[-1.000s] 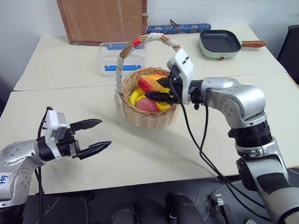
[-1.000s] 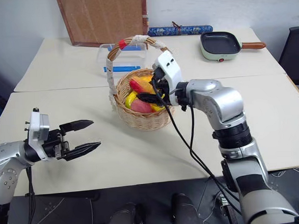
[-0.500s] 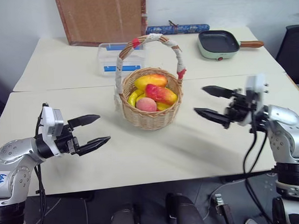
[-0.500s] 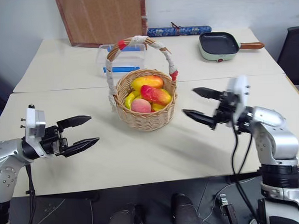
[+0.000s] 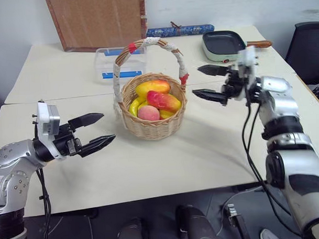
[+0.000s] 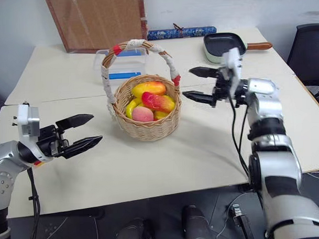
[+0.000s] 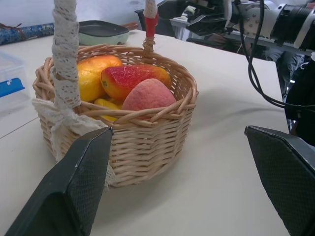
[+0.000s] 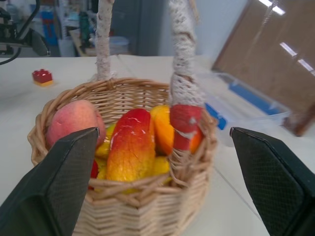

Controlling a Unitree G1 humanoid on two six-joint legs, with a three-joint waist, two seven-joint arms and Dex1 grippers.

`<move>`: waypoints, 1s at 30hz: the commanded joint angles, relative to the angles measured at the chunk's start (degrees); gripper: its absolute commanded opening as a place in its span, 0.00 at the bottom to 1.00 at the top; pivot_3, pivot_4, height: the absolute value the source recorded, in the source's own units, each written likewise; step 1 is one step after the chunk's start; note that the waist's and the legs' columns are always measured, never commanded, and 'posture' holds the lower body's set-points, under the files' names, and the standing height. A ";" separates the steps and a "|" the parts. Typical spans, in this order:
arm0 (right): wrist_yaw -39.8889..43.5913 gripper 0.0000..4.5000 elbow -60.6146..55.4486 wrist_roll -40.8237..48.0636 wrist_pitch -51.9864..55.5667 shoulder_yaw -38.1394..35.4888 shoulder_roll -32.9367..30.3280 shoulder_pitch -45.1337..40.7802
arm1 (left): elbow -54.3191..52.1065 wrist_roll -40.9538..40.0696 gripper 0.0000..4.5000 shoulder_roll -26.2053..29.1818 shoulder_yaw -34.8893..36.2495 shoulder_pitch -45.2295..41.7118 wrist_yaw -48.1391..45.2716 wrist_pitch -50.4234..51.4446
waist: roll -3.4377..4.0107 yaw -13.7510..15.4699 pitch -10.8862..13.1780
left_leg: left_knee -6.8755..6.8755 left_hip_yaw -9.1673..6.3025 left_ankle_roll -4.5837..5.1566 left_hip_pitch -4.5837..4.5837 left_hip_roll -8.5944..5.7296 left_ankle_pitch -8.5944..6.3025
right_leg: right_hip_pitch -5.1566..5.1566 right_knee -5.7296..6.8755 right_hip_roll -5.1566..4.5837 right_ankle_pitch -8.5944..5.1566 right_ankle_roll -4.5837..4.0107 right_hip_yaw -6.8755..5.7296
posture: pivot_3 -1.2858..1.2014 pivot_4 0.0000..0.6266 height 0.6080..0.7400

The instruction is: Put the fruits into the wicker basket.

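The wicker basket stands upright on the pale table, its tall arched handle wrapped in white cloth with red ties. Several fruits lie inside it. The round pink-red peach sits at the near side of the pile, against the rim, and the mango, red shading to yellow, lies across the middle just behind it and partly over other yellow and orange fruit.

The left pincer hovers over the table to the left of the basket, pointing toward it, with its two black fingers spread apart and nothing between them. It is near the basket but not touching it. The right pincer hangs in the air to the right of the basket, level with the handle's right side and pointing toward it, its fingers likewise spread wide and empty, clear of the handle.

Behind the basket sits a clear plastic box with blue stripes. Farther back, a brown board leans against the wall, and a blue patterned roll lies along the table's rear edge. A square pan with a pale green body and a wooden handle rests at the back right. In the right wrist view, a small red toy brick lies on the table beyond the basket.
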 commanded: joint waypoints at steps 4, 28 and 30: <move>1.99 0.90 6.92 -2.46 0.07 0.08 4.31 -6.14 | -3.62 -1.19 1.00 0.09 1.03 1.39 0.66 -0.55 | 0.00 0.17 0.00 | 0.08 0.01 0.00 -0.01 -0.01 0.00 | 0.00 0.04 -0.03 0.00 0.00 0.03 | 0.52 0.24 1.00; -20.41 0.04 -55.85 13.40 25.96 -23.04 -10.13 33.48 | 2.41 1.26 1.00 -1.85 -6.13 -4.76 -1.75 -3.53 | 0.02 2.14 0.01 | 0.18 -0.30 -0.04 -0.44 -0.03 -0.01 | -0.15 -0.05 -0.06 0.00 0.00 -0.19 | 0.52 0.24 1.00; -26.10 0.04 -57.37 11.87 24.25 -27.22 -11.40 37.84 | 4.10 1.39 1.00 -2.16 -6.75 -6.31 -2.06 -3.42 | 0.01 1.93 0.01 | 0.20 -0.20 -0.02 -0.39 -0.08 0.02 | -0.14 -0.06 -0.06 0.01 0.01 -0.22 | 0.52 0.24 1.00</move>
